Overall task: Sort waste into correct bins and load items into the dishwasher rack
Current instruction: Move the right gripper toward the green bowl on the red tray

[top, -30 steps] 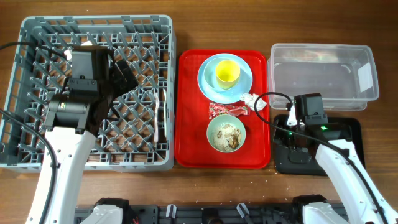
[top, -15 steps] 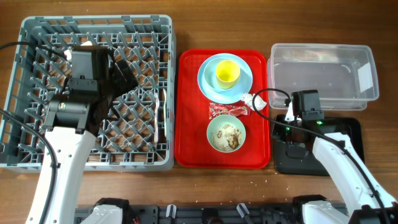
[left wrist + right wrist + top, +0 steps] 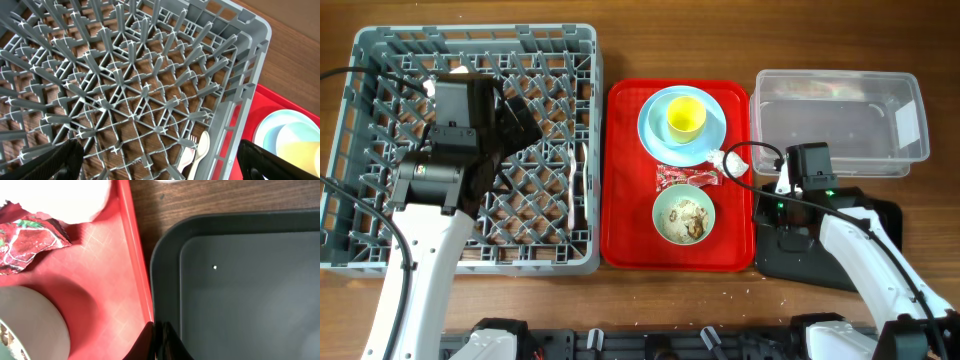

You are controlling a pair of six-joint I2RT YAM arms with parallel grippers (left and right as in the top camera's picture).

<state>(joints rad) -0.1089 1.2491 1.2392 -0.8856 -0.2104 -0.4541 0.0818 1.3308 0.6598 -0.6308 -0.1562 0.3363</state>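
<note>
The grey dishwasher rack (image 3: 380, 60) fills the left of the table. A white fork and spoon (image 3: 582, 175) lie in it by its right wall, and they also show in the left wrist view (image 3: 197, 150). My left gripper (image 3: 160, 160) hangs open and empty over the rack (image 3: 125, 90). The blue plate (image 3: 655, 135) holds the yellow cup (image 3: 686, 117). The napkin (image 3: 732, 160), the red wrapper (image 3: 682, 178) and a pale green bowl with food scraps (image 3: 684, 216) are on or by the red tray. My right gripper (image 3: 161, 330) is shut on the black tray's left rim (image 3: 167, 280), beside the bowl (image 3: 30, 325); the wrapper (image 3: 25, 242) and the napkin (image 3: 65, 200) lie beyond it.
The red tray (image 3: 625, 200) sits between the rack and the bins, and its right edge (image 3: 135, 270) almost touches the black tray (image 3: 880, 215). The clear tub (image 3: 910, 160) stands behind the black tray. A black cable loops over the napkin's area.
My right arm has edged left and farther from me, toward the red tray's right edge. The left arm has not moved.
</note>
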